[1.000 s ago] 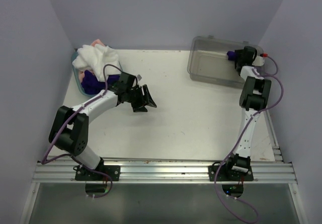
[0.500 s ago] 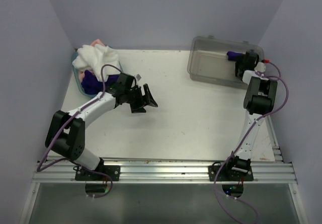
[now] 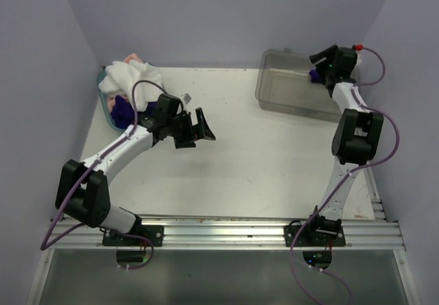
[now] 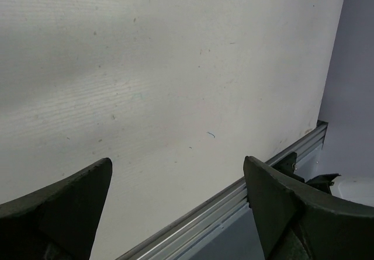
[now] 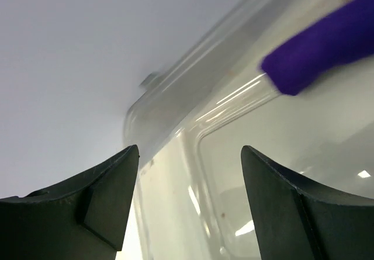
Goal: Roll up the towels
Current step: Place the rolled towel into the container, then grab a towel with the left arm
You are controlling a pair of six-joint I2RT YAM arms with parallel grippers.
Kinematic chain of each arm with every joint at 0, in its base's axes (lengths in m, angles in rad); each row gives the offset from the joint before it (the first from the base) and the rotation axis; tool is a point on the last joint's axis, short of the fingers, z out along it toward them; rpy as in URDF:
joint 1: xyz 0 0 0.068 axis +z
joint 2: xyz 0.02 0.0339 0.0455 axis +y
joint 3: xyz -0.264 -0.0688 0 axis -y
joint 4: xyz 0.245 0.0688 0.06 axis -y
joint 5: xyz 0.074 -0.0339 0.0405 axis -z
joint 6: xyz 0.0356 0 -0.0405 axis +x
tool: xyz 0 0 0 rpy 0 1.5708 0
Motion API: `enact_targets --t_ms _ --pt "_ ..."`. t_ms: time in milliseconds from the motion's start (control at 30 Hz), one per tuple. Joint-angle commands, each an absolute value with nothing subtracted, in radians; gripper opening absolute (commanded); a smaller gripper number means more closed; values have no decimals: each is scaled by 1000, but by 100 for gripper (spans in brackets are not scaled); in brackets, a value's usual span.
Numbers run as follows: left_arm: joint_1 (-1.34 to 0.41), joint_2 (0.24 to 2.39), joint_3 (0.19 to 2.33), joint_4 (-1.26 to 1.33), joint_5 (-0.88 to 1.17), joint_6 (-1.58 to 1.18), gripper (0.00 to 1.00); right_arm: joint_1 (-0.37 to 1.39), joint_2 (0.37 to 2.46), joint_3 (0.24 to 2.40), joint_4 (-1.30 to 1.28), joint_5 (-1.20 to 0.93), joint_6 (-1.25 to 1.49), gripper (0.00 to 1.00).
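Nearest you, the left gripper (image 4: 177,163) hangs over the bare table (image 3: 274,161) with its fingers spread as wide as they go and nothing between them. That reads as a hand made ready for a fresh grab, not one doing any rolling. Its next stock sits just beyond it at the far left. The teal basket (image 3: 103,104) holds the unrolled heap: the white towel (image 3: 127,79) slumped on top, a dark purple towel (image 3: 123,113) under it and a peach-pink towel (image 3: 136,59) poking out at the back. I judge the basket to be the supply. At the far right, the right gripper (image 5: 190,150) hovers at the far rim of the clear bin (image 3: 274,94), fingers parted and empty. A compact purple roll (image 5: 327,44) lies inside the bin's far corner, apart from those fingers, so the bin looks like the drop-off for finished rolls.
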State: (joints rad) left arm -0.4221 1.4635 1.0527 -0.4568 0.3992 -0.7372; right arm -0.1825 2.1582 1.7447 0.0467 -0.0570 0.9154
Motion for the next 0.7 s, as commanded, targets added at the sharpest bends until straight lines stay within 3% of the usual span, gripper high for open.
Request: enact_targets --t_ms 0,233,667 --pt "-414 1424 1172 -503 316 -672 99 -106 1999 1786 -64 -108 684 75" --pt "-319 1428 1287 -636 204 -646 100 92 1843 1784 -268 65 376 75" --pt "-276 1425 1350 -637 -26 -592 100 458 1543 1612 -621 549 233 81"
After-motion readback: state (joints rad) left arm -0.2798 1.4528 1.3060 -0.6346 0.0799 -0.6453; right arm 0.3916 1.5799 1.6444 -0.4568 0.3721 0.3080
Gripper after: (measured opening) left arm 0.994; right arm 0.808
